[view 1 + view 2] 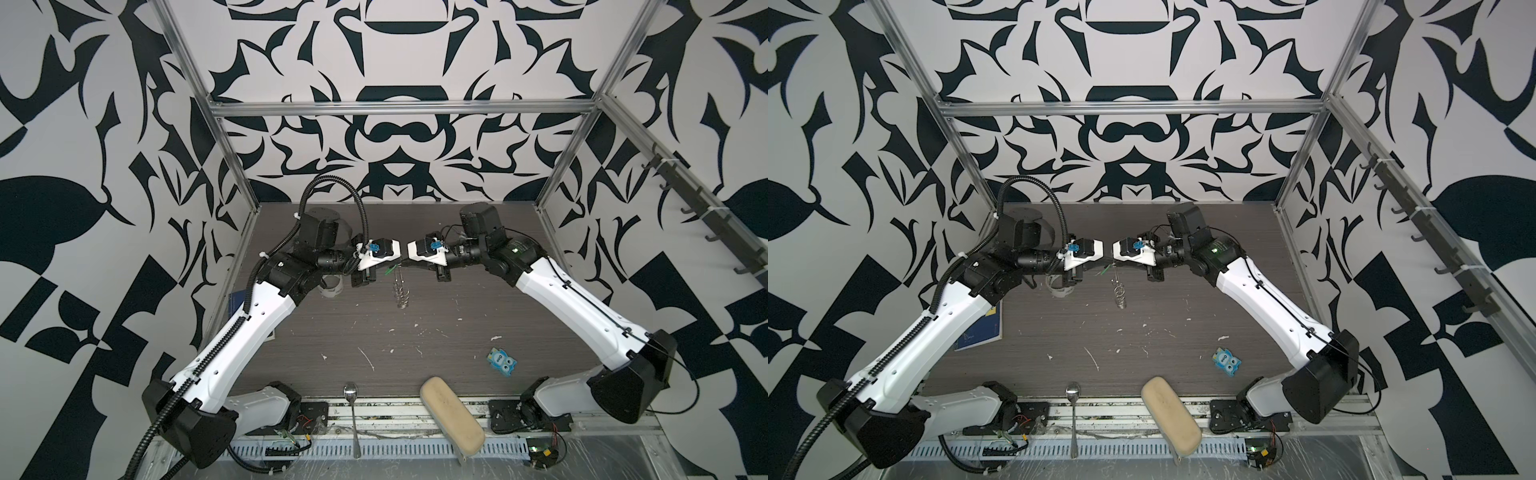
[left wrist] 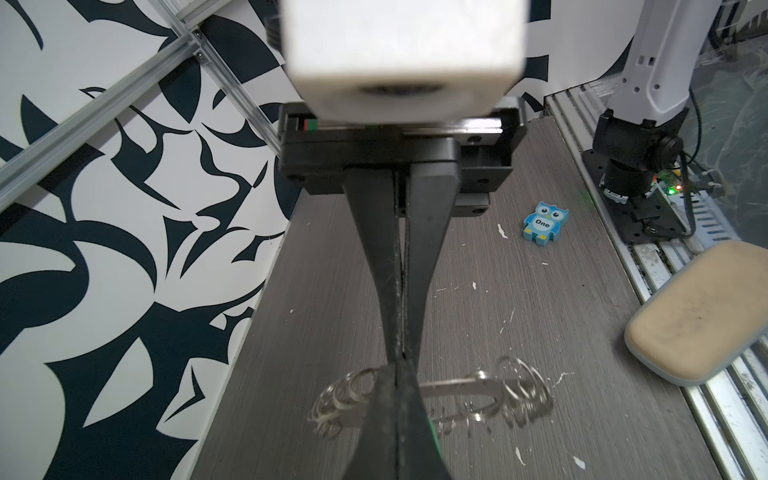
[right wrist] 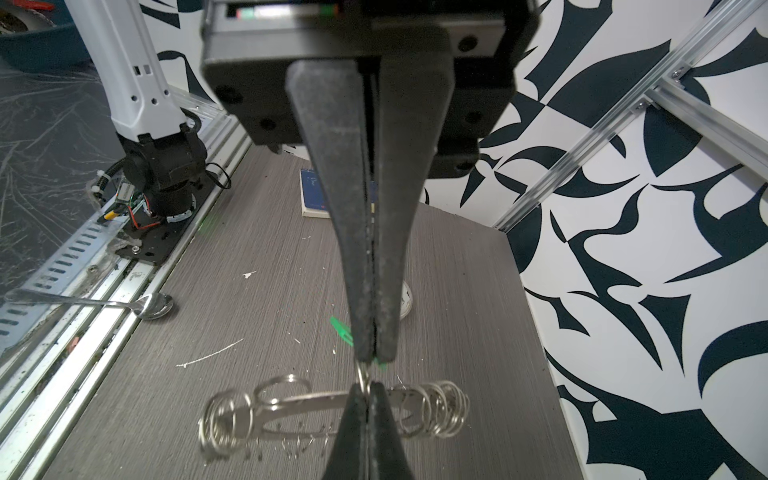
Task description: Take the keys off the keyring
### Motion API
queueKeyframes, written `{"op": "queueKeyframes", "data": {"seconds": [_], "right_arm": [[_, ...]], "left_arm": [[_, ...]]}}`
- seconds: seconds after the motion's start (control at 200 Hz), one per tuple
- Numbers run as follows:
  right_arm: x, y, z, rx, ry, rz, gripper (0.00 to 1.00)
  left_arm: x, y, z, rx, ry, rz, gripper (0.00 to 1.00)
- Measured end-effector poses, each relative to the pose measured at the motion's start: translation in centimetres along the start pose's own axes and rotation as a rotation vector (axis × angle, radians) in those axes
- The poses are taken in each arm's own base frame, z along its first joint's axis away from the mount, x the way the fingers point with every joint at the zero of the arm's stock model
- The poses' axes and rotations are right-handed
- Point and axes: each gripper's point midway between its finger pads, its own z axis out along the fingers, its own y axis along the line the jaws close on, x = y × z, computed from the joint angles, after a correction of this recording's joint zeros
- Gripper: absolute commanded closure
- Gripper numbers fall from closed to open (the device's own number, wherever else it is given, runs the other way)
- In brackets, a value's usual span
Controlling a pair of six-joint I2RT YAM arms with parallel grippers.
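Both grippers meet tip to tip above the middle of the table. My left gripper (image 1: 395,267) (image 2: 397,368) is shut on the green key (image 1: 388,271) (image 3: 341,330), whose green plastic shows on both sides of its fingers. Facing it, my right gripper (image 1: 405,265) (image 3: 366,386) is shut on a thin ring of the keyring (image 1: 401,293) (image 3: 291,401). The keyring hangs below the two tips, a flat metal loop strung with many small silvery rings, clear of the table. Where the key joins the ring is hidden by the fingers.
A whitish tape roll (image 1: 332,286) sits under the left wrist. A blue booklet (image 1: 982,328) lies at the left edge and a blue owl eraser (image 1: 503,362) at the front right. A spoon (image 1: 351,399) and a beige case (image 1: 451,415) lie at the front rail.
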Motion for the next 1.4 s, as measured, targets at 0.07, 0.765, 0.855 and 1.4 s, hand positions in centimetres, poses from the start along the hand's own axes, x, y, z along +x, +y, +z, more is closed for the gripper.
{"op": "queueKeyframes", "data": {"seconds": [0.07,0.765,0.855,1.4], "right_arm": [[0.0,-0.3,0.0,0.021,-0.027,0.011,1.00],[-1.1,-1.3,-1.5,0.092,-0.379,0.314,1.00],[-0.9,-1.4,-1.4,0.092,-0.438,0.363,1.00],[-1.2,-1.1,-1.6,0.101,-0.452,0.348,1.00]], "left_arm": [[0.1,0.2,-0.4,-0.007,-0.009,-0.012,1.00],[-0.1,0.6,-1.1,-0.067,-0.084,0.003,1.00],[-0.1,0.9,-1.2,-0.078,-0.083,0.005,1.00],[-0.8,1.2,-1.5,-0.070,-0.078,0.007,1.00]]}}
